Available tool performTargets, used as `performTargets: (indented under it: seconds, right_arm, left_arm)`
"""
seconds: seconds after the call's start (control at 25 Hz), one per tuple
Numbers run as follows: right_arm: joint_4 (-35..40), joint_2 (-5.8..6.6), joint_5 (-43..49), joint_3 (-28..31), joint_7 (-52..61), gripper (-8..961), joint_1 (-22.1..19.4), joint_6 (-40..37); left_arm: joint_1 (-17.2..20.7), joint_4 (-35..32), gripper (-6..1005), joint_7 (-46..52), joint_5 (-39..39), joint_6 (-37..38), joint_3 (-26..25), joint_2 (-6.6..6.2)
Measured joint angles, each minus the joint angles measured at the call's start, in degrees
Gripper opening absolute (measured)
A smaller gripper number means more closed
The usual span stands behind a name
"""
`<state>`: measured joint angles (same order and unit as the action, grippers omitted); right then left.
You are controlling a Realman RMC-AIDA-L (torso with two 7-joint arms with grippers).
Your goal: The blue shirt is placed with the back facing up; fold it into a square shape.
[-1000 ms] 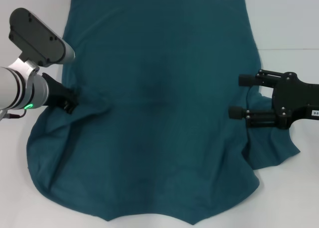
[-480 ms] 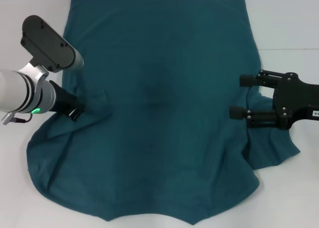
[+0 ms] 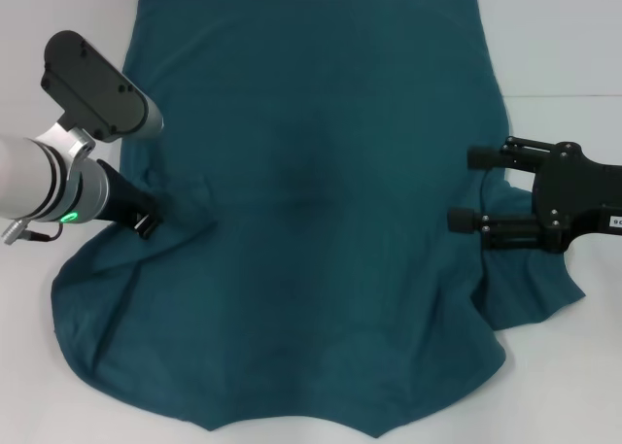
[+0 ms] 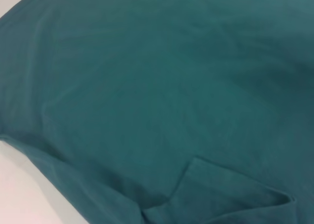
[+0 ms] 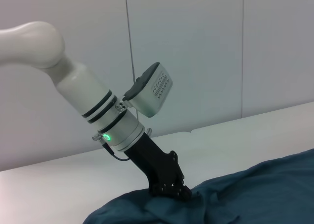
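Both jaw sets: left gripper (image 3: 148,221) seemingly pinching blue shirt (image 3: 311,201), tips buried; right gripper (image 3: 463,187) spread.

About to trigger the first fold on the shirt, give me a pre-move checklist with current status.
1. Blue shirt spread on the table, plain side up: ok.
2. Left gripper down at the shirt's left edge, cloth puckered there: ok.
3. Left grasp actually holding cloth: cannot tell, jaws hidden.
4. Right gripper at the right edge, jaws open, not gripping: not ok.
5. Right sleeve flat: not ok, it is rumpled.
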<state>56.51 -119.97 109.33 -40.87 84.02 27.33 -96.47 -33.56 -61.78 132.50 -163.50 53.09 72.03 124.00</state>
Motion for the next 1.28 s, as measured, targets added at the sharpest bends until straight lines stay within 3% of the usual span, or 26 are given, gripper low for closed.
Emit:
performTargets:
  seconds: [0.24,0.44,0.88,1.08,1.28]
  right_arm:
    - [0.00,0.00,-0.03,0.00,0.00,911,0.00,-0.16]
    - [0.00,0.00,-0.24,0.00,0.00,911,-0.14,-0.21]
    - [-0.86,0.12,-0.52,-0.08,-0.88,911,-0.17,-0.30]
    - [-0.88,0.17,-0.53,0.03,-0.90,911,-0.28,-0.48]
    - [-0.84,0.18,-0.53,-0.11,-0.90,911,-0.35,-0.48]
  left_arm:
    - [0.95,-2.78,21,-0.46,0.89,3.59,1.24,0.31]
    - [3.00,-7.86,26,-1.25,5.95,9.93,3.21,0.14]
    - [5.03,-10.98,39,-1.47,9.95,21.30,4.86,0.38]
    - [8.66,-17.44,44,-2.25,12.72,24.61,5.55,0.33]
    - [9.95,-18.51,50,-2.04,13.89,24.81,5.92,0.38]
